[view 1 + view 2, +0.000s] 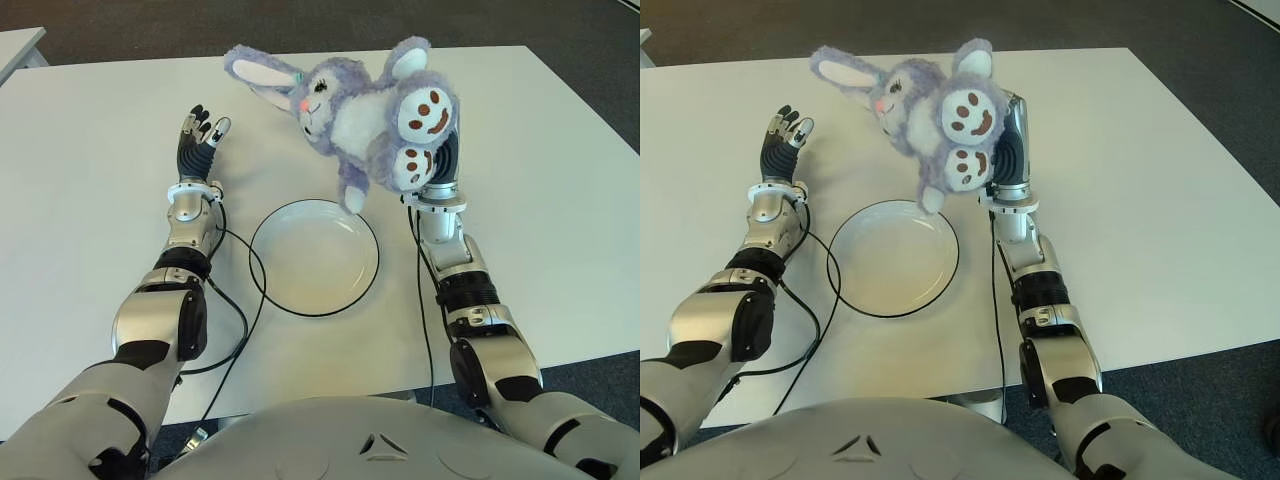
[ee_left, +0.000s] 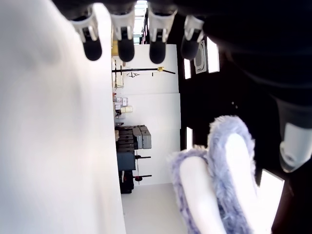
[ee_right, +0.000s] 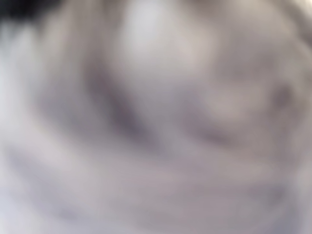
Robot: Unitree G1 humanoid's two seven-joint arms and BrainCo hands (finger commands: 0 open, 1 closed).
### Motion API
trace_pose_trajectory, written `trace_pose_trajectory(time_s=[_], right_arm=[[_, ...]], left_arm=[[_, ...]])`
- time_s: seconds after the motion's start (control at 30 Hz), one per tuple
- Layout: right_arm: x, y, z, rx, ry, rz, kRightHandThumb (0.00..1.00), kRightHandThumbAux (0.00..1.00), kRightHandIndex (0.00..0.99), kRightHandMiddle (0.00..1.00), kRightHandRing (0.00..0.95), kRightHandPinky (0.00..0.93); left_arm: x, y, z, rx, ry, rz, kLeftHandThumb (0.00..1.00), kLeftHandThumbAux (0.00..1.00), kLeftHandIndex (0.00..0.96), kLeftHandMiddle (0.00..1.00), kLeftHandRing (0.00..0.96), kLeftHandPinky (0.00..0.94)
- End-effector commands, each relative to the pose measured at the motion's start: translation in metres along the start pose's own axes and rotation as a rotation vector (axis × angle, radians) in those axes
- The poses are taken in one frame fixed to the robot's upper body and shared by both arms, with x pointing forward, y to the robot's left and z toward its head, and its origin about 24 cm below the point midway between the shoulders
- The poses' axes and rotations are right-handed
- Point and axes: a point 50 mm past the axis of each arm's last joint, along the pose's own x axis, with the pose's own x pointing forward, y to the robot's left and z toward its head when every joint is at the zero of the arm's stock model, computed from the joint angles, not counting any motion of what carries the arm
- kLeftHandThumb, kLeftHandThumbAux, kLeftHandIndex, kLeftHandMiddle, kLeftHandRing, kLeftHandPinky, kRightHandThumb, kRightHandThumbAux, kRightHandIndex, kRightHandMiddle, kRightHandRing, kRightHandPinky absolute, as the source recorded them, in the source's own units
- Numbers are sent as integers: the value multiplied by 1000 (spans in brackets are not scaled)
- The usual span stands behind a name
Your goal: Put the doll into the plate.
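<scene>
The right robot hand point(image 1: 442, 150) is raised above the white worktop point(image 1: 90, 230) with its fingers clamped on a purple and white stuffed rabbit doll point(image 1: 355, 108), which it holds in the air. The doll lies sideways to the left of this robot hand: its two feet with brown smiling soles press against the palm side, its head with the long ears reaches away from the hand toward the other arm, and one purple paw hangs down just over the far rim of the plate. In the right wrist view only blurred pale fur fills the frame, so the fingers themselves cannot be made out there.

The white plate point(image 1: 300, 275) with a dark rim sits on the worktop below and to the left of the right robot hand, between the two forearms. It holds nothing.

The left robot hand point(image 1: 200, 135) shows to the left of the plate, beyond its far rim, fingers point(image 2: 124, 46) straight and spread, grasping nothing. The doll's ears show off to its right side, well apart from it. Black cables point(image 1: 240, 320) run along both forearms onto the worktop.
</scene>
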Motion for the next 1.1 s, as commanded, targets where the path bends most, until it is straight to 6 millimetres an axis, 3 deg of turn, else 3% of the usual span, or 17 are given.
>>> trace_pose_trajectory(time_s=[0.03,0.27,1.1], right_arm=[[12,0,4,18,-23,-3,710,712,439,843,859,857],[34,-2,12,18,-91,-43,708,712,439,834,850,850],[60,5,22,97,-64,5,712,711,440,820,840,850]], left_arm=[[-25,-2,-43,13,185,-5,0,510,19,103,59,0],[-24,-3,-42,12,181,-5,0,514,18,100,56,0],[-23,-5,-41,8,188,-7,0,523,17,100,58,0]])
